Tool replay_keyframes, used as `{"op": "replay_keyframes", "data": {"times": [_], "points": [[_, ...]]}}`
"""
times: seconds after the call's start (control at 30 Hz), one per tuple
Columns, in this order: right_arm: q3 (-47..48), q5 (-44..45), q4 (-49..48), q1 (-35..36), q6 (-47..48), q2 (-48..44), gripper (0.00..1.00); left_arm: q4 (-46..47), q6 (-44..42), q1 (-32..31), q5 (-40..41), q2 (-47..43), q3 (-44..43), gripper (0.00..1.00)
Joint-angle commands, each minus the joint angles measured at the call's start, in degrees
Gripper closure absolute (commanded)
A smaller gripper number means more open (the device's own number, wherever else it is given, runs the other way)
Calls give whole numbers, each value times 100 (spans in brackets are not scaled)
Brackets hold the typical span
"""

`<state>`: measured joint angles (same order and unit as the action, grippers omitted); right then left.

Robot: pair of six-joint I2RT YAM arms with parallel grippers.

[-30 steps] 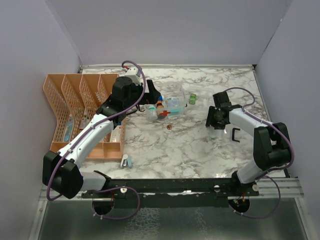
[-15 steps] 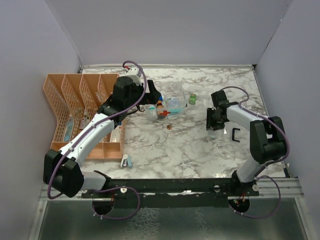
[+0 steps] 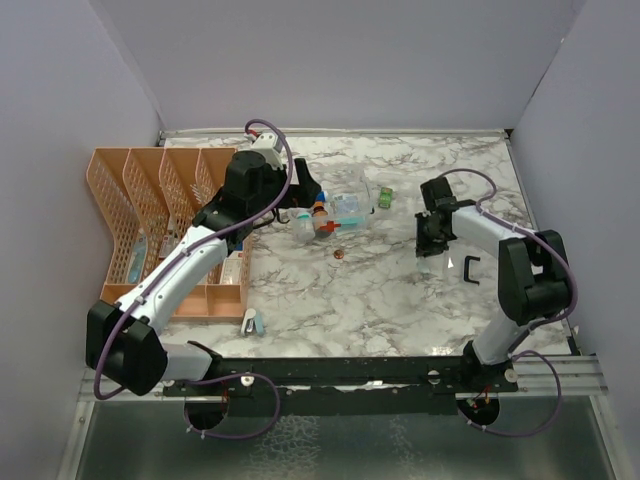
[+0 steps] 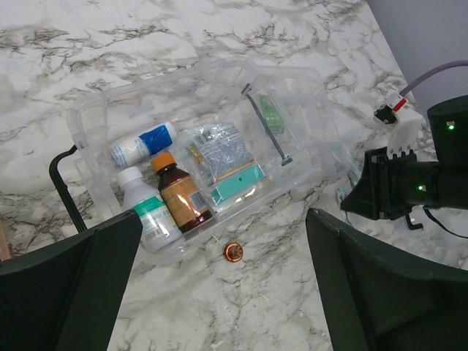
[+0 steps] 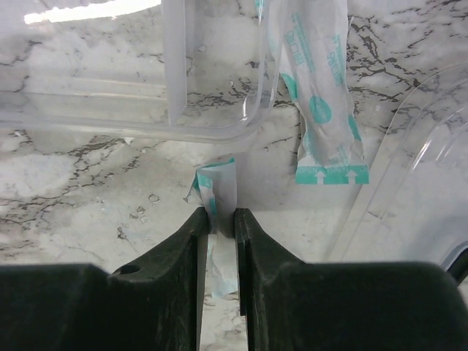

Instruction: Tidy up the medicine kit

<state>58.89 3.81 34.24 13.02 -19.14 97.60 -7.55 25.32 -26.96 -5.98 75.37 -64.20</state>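
The medicine kit (image 4: pixel 95 121), a small clear plastic rectangular box with a black handle, lies open on the white marble counter (image 3: pixel 400 300). It sits toward the far middle, just right of the orange lattice desk organizer (image 3: pixel 130 215). Inside it, at the left end, are a white bottle with a blue label (image 4: pixel 142 144), a white bottle with a green label (image 4: pixel 148 212) and a brown bottle with an orange cap (image 4: pixel 180 194). A silver foil sachet (image 4: pixel 219 150) and a teal pack (image 4: pixel 238 183) lie beside them. A small copper-coloured disc (image 4: pixel 234 252) rests on the counter just near of the box.

The left fingers (image 4: pixel 80 285) are spread wide and hang above the kit, touching nothing. Well to the right, the right fingers (image 5: pixel 175 252) are almost together, pinching the end of a thin white-and-teal paper packet (image 5: pixel 219 186) that lies on the counter. A second white-and-teal packet (image 5: pixel 322 110) lies just right of it. A clear plastic piece (image 5: pixel 110 124) lies on the far side of both.
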Motion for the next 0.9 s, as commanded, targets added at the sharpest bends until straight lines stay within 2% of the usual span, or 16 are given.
{"op": "replay_keyframes", "data": {"times": [0.0, 0.17, 0.43, 0.53, 0.77, 0.87], "points": [[346, -110, -76, 17, 222, -544, 80, -75, -122, 24, 195, -322, -78, 2], [723, -496, -476, 15, 580, -793, 80, 26, -104, 24, 293, -417, -16, 1], [1312, -1611, -1347, 10, 1933, -310, 79, 545, 2, 24, 530, -136, -298, 2], [1364, -2145, -1560, 16, 2336, -182, 79, 767, 40, 31, 559, -45, -364, 2], [1082, -2565, -2196, 16, 3265, -108, 78, 963, -26, 33, 395, 43, -535, 1], [1173, -3071, -1897, 17, 4021, 31, 77, 877, -157, 34, 239, 53, -661, 1]]}}
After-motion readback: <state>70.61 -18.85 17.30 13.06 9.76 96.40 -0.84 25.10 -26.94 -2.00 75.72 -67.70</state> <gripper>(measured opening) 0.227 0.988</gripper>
